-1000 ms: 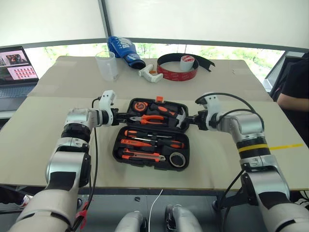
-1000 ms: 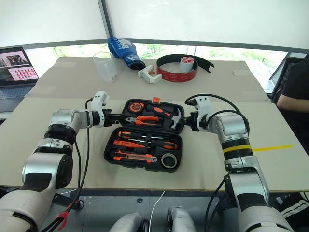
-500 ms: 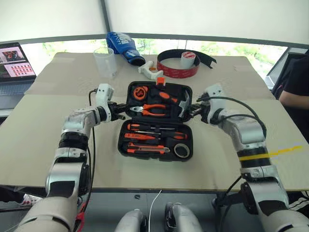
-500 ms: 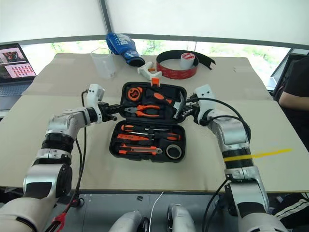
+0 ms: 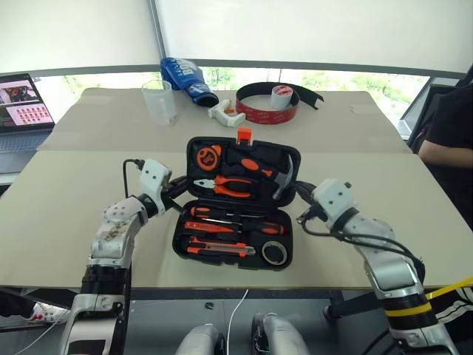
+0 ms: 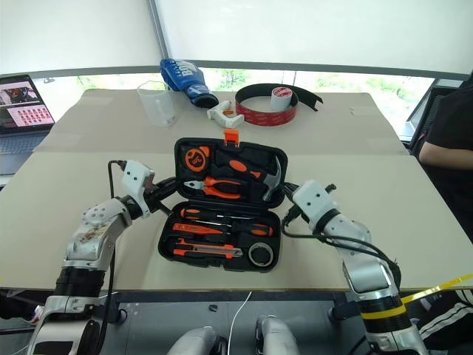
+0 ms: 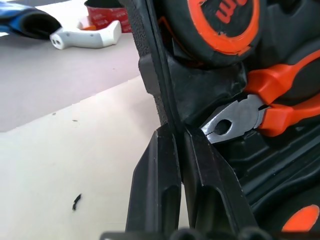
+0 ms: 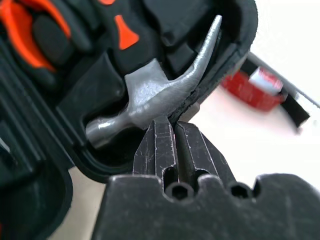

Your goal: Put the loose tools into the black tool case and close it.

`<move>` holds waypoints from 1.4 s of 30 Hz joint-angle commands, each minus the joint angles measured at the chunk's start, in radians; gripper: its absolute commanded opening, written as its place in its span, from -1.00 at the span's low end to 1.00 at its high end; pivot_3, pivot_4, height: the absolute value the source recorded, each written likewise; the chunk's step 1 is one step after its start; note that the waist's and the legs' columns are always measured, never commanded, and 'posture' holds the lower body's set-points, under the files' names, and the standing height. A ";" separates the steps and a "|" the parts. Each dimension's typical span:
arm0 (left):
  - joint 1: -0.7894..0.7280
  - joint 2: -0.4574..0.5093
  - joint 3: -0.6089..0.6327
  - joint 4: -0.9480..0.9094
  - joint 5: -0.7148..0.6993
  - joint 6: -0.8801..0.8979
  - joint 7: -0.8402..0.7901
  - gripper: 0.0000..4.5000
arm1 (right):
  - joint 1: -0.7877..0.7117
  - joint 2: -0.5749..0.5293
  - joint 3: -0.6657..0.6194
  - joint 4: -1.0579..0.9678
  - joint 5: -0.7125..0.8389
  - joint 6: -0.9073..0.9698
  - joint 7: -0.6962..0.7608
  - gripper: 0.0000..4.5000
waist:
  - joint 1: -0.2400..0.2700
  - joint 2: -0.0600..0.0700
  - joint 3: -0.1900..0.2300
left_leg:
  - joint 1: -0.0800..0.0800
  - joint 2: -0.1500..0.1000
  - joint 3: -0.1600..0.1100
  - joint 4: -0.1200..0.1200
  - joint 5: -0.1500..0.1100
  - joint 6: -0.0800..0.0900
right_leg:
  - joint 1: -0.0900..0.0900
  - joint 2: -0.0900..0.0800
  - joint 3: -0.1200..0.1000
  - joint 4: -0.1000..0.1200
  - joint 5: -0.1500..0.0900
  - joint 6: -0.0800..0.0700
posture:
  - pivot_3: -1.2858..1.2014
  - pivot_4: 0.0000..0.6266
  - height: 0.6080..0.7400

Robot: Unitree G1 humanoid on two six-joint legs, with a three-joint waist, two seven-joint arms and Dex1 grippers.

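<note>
Gripping the half-raised lid's side edges, the left gripper [image 7: 176, 145] and right gripper [image 8: 173, 131] pinch the black tool case [image 5: 238, 203] mid-table; screwdrivers [image 5: 233, 224], utility knife [image 5: 220, 246] and tape roll [image 5: 274, 253] lie inside.

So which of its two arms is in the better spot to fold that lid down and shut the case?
Neither clearly; probably both together. The left gripper is shut on the left edge of the lid and the right gripper is shut on its right edge by the hammer. The lid stands tilted up over the black tool case.
</note>
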 commanded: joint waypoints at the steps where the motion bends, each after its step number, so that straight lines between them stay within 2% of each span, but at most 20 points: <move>1: 0.007 0.007 0.022 -0.056 0.018 -0.037 0.060 -1.00 | 0.014 -0.014 0.013 -0.003 -0.066 -0.114 -0.013 -0.98 | 0.001 0.000 0.000 | 0.000 0.000 0.000 0.000 0.000 0.000 | 0.000 0.000 0.000 0.001 0.000 0.000 | 0.03 -0.52 0.84; 9: 0.054 0.015 0.026 -0.084 0.046 -0.092 0.109 -1.00 | 0.027 -0.053 0.008 0.051 -0.167 -0.309 -0.062 -0.98 | 0.002 0.000 0.000 | -0.001 0.001 0.000 0.000 0.002 0.004 | -0.002 0.001 0.000 0.001 0.003 -0.005 | 0.03 -0.52 0.84; 14: 0.138 0.028 0.038 -0.160 0.051 -0.109 0.130 -1.00 | 0.098 -0.090 0.009 0.007 -0.195 -0.398 -0.062 -0.98 | 0.002 0.000 0.000 | -0.001 0.002 0.000 0.000 0.002 0.005 | -0.001 0.001 0.000 0.001 0.003 -0.005 | 0.03 -0.52 0.84; 18: 0.259 0.048 0.089 -0.281 0.012 -0.038 0.146 -1.00 | 0.190 -0.127 -0.001 -0.053 -0.213 -0.454 -0.058 -0.98 | 0.001 0.000 0.000 | 0.000 0.003 0.000 -0.001 0.001 0.005 | -0.001 0.001 0.000 0.001 0.000 -0.001 | 0.03 -0.52 0.84; 20: 0.356 0.054 0.121 -0.367 -0.015 0.011 0.144 -0.66 | 0.264 -0.157 -0.007 -0.108 -0.187 -0.478 -0.027 -1.00 | 0.000 0.000 0.000 | 0.000 0.003 0.000 -0.001 0.001 0.005 | -0.001 0.002 0.000 0.001 0.000 -0.001 | 0.03 -0.52 0.84; 22: 0.473 0.089 0.173 -0.474 -0.056 0.059 0.106 -0.41 | 0.354 -0.208 -0.041 -0.182 -0.124 -0.466 0.027 -0.67 | 0.001 0.000 0.000 | 0.001 0.004 0.000 -0.002 0.001 0.006 | -0.001 0.002 0.000 0.000 -0.001 -0.001 | 0.03 -0.52 0.84; 24: 0.597 0.156 0.267 -0.572 -0.159 0.167 0.027 -0.04 | 0.455 -0.269 -0.109 -0.271 0.020 -0.367 0.111 -0.38 | 0.007 0.000 0.000 | 0.000 0.005 0.000 -0.004 0.000 0.007 | -0.001 0.002 -0.001 0.001 -0.004 -0.001 | 0.03 -0.52 0.84; 27: 0.784 0.306 0.408 -0.640 -0.335 0.338 -0.172 0.46 | 0.587 -0.359 -0.208 -0.389 0.223 -0.183 0.240 0.08 | 0.012 0.000 0.000 | -0.002 0.005 0.000 -0.003 -0.002 0.011 | -0.001 0.002 -0.001 0.000 -0.006 0.000 | 0.03 -0.52 0.84; 28: 0.792 0.353 0.450 -0.606 -0.375 0.395 -0.203 0.54 | 0.631 -0.395 -0.230 -0.428 0.295 -0.117 0.288 0.16 | 0.015 0.000 0.000 | -0.001 0.005 0.000 -0.003 -0.002 0.011 | 0.000 0.001 -0.001 -0.001 -0.008 0.002 | 0.03 -0.52 0.84; 30: 0.739 0.410 0.476 -0.517 -0.398 0.426 -0.217 0.54 | 0.682 -0.446 -0.256 -0.491 0.407 -0.004 0.357 0.16 | 0.034 0.001 0.000 | 0.000 0.005 0.000 0.000 -0.008 0.014 | 0.002 0.001 -0.001 -0.001 -0.009 0.003 | 0.03 -0.52 0.84; 33: 0.472 0.483 0.308 -0.279 -0.276 0.310 -0.249 0.54 | 0.701 -0.511 -0.220 -0.548 0.498 0.109 0.460 0.16 | 0.057 0.002 -0.001 | 0.001 0.005 0.000 0.002 -0.010 0.018 | 0.004 0.000 -0.002 -0.001 -0.009 0.004 | 0.03 -0.52 0.84; 34: 0.401 0.487 0.258 -0.223 -0.241 0.280 -0.254 0.57 | 0.692 -0.516 -0.204 -0.550 0.492 0.112 0.478 0.04 | 0.065 0.002 -0.001 | 0.001 0.006 0.000 0.001 -0.010 0.018 | 0.005 0.000 -0.003 -0.001 -0.008 0.005 | 0.03 -0.52 0.84; 36: 0.235 0.465 0.150 -0.103 -0.183 0.222 -0.279 0.34 | 0.663 -0.515 -0.167 -0.544 0.477 0.124 0.500 -0.18 | 0.064 0.001 -0.002 | -0.001 0.006 0.000 0.002 -0.010 0.018 | 0.005 0.000 -0.004 -0.001 -0.008 0.006 | 0.03 -0.52 0.84; 37: 0.143 0.445 0.089 -0.033 -0.139 0.178 -0.290 0.28 | 0.642 -0.510 -0.144 -0.541 0.468 0.131 0.509 -0.30 | 0.064 0.000 -0.003 | -0.001 0.006 0.000 0.002 -0.009 0.021 | 0.005 0.000 -0.004 -0.001 -0.008 0.007 | 0.03 -0.52 0.84; 38: 0.048 0.417 0.028 0.046 -0.097 0.130 -0.306 0.08 | 0.619 -0.509 -0.122 -0.540 0.465 0.147 0.521 -0.48 | 0.063 0.000 -0.003 | -0.001 0.006 0.001 0.003 -0.006 0.017 | 0.005 0.000 -0.003 -0.001 -0.009 0.007 | 0.03 -0.52 0.84; 40: -0.091 0.367 -0.062 0.173 -0.031 0.054 -0.334 -0.22 | 0.570 -0.501 -0.082 -0.537 0.453 0.163 0.537 -0.78 | 0.062 -0.001 -0.003 | -0.006 0.004 0.001 0.003 -0.003 0.022 | 0.001 -0.001 -0.003 -0.002 -0.009 0.007 | 0.03 -0.52 0.84; 42: -0.181 0.323 -0.116 0.269 0.006 -0.005 -0.365 -0.52 | 0.523 -0.488 -0.048 -0.532 0.446 0.184 0.541 -1.00 | 0.055 -0.003 -0.004 | -0.007 0.002 0.001 0.005 -0.003 0.022 | 0.000 -0.002 -0.003 -0.002 -0.003 -0.001 | 0.03 -0.52 0.84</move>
